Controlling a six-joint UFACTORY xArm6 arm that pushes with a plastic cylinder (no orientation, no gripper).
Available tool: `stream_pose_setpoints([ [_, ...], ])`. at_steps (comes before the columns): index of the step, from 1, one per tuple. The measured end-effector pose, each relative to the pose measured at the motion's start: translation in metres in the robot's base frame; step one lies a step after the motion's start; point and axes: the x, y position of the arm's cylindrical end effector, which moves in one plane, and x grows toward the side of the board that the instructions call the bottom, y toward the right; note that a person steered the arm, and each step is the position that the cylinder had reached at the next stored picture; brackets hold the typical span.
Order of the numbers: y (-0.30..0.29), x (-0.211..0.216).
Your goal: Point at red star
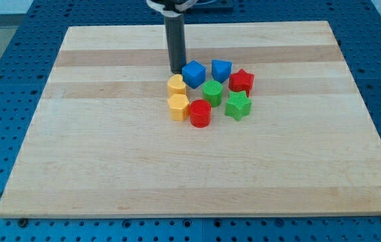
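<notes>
The red star (242, 81) lies at the right end of a tight cluster of blocks near the board's middle. My tip (176, 70) rests on the board at the cluster's upper left, just left of the blue cube (193, 73) and above the upper yellow block (176, 85). The tip is about a hundred pixels left of the red star, with the blue cube and a second blue block (221, 70) between them.
A green round block (212, 92), a green star (238, 105), a red cylinder (200, 113) and a lower yellow block (179, 106) fill the rest of the cluster. The wooden board (96, 154) sits on a blue perforated table.
</notes>
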Motion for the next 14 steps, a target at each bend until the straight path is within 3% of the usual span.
stream_pose_setpoints([
  [3,-0.007,0.002],
  [7,-0.007,0.049],
  [11,0.038,0.034],
  [14,0.040,0.048],
])
